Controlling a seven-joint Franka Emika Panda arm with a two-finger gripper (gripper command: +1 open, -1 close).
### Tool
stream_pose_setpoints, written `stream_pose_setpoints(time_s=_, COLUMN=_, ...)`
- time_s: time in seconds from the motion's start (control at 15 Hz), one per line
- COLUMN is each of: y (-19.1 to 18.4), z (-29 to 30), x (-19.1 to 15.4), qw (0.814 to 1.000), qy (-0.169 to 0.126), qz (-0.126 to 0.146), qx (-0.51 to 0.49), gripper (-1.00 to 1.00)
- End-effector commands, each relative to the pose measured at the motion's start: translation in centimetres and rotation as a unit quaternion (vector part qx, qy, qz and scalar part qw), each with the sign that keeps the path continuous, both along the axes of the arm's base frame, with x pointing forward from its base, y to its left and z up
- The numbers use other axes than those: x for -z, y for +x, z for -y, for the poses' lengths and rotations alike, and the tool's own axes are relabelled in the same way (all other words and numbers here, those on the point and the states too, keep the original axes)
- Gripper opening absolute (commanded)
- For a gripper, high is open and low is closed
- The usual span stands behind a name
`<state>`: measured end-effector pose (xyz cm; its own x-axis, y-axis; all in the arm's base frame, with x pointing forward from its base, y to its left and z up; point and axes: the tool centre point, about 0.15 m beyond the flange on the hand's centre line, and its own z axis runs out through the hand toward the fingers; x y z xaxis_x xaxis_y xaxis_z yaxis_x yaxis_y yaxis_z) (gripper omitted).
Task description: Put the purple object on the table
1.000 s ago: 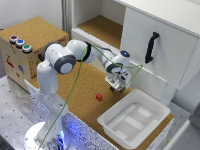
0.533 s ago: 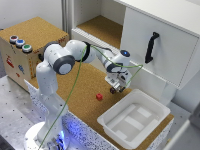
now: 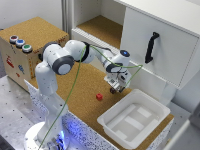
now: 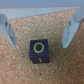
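White cabinet [image 3: 150, 45] at the rear, with one open compartment lined in cork [image 3: 102, 29] and a closed door bearing a black vertical handle [image 3: 151, 46]. Cork-topped box [image 3: 30, 37] at the exterior view's left, carrying three coloured buttons [image 3: 20, 43] on its top. Pale wall [image 3: 30, 10] behind it. Grey speckled floor surface [image 3: 15, 110] in the lower left. Light soft and even; a blue glow [image 3: 65, 131] low in the foreground.

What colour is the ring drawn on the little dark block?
Yellow, on the dark purple block; the wrist view shows it best.
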<state>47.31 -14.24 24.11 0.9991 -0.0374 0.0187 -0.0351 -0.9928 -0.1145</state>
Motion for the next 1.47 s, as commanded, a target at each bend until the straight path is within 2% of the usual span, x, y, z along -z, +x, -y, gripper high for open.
stream_pose_setpoints(time_s=0.0, y=0.0, z=0.0, x=0.0, qw=1.0, qy=0.0, qz=0.0, qx=0.0, gripper=1.0)
stream_pose_setpoints(time_s=0.13, y=0.4, z=0.4, x=-2.1, qw=0.999, qy=-0.032, qz=0.024, qx=-0.017, gripper=1.0)
stream_pose_setpoints(time_s=0.27, y=0.2, z=0.0, x=-4.3, qw=0.995, qy=-0.079, qz=0.031, qx=-0.043, gripper=1.0)
stream_pose_setpoints(time_s=0.33, y=-0.1, z=-0.3, x=-4.9, qw=0.994, qy=-0.092, qz=0.036, qx=-0.053, gripper=1.0)
stream_pose_setpoints(time_s=0.53, y=-1.9, z=-0.1, x=-4.7, qw=0.989, qy=-0.127, qz=0.025, qx=-0.077, gripper=1.0)
stream_pose_setpoints(time_s=0.67, y=-3.4, z=1.0, x=-4.3, qw=0.989, qy=-0.129, qz=0.027, qx=-0.066, gripper=1.0)
stream_pose_setpoints(time_s=0.8, y=-5.0, z=1.6, x=-3.4, qw=0.99, qy=-0.119, qz=0.043, qx=-0.061, gripper=1.0)
stream_pose_setpoints(time_s=1.0, y=-5.7, z=2.9, x=-2.9, qw=0.992, qy=-0.104, qz=0.062, qx=-0.047, gripper=1.0)
stream_pose_setpoints(time_s=1.2, y=-5.8, z=4.3, x=-2.6, qw=0.992, qy=-0.1, qz=0.073, qx=-0.034, gripper=1.0)
stream_pose_setpoints(time_s=1.27, y=-5.9, z=4.7, x=-2.7, qw=0.991, qy=-0.108, qz=0.078, qx=-0.032, gripper=1.0)
stream_pose_setpoints(time_s=1.33, y=-6.0, z=5.0, x=-2.7, qw=0.991, qy=-0.108, qz=0.077, qx=-0.028, gripper=-1.0)
stream_pose_setpoints(time_s=1.4, y=-5.9, z=5.3, x=-2.9, qw=0.991, qy=-0.107, qz=0.08, qx=-0.034, gripper=-1.0)
